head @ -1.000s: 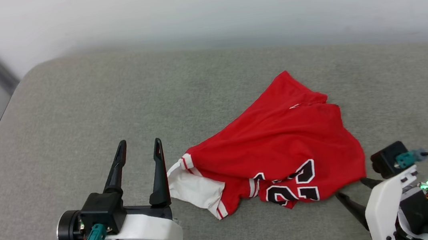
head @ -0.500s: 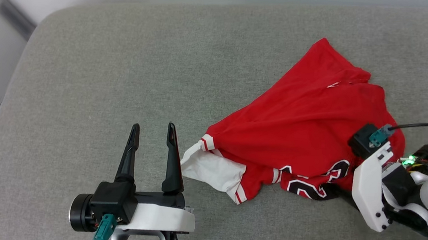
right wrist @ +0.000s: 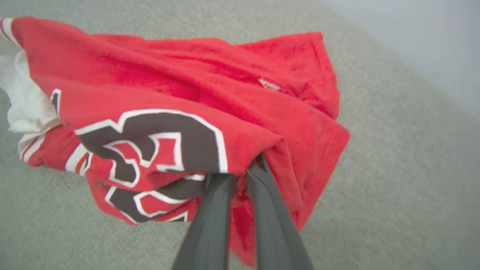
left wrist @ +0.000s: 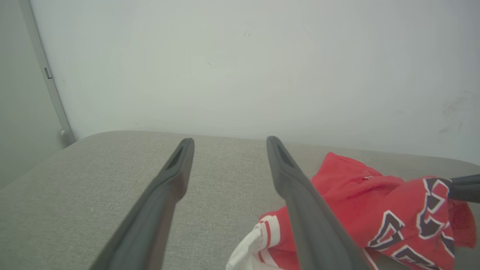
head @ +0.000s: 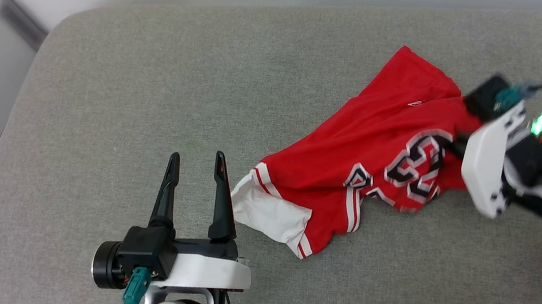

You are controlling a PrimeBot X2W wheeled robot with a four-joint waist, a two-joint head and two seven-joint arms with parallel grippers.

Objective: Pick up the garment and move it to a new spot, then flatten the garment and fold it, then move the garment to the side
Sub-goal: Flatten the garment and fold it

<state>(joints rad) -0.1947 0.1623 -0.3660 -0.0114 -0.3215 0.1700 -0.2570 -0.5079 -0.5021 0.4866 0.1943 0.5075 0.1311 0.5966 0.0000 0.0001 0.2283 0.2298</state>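
The right gripper (right wrist: pixel 242 170) has its fingers clamped on a bunched edge of the red jersey (head: pixel 323 166), already moving it above the grey cushion (head: pixel 141 85). The left gripper (head: pixel 197 155) hovers beside the white sleeve, fingers apart.

A broad cushion (head: pixel 144 110) of grey woven fabric, with a rounded far-left corner, served as the work surface. Behind it rose a plain pale wall (left wrist: pixel 240 67), matt and faintly scuffed towards the right. At the left a thin grey metal strip (left wrist: pixel 45 75) ran down the wall, with a greyer panel (left wrist: pixel 18 112) beyond it. The light was soft and even, and shadows were weak.
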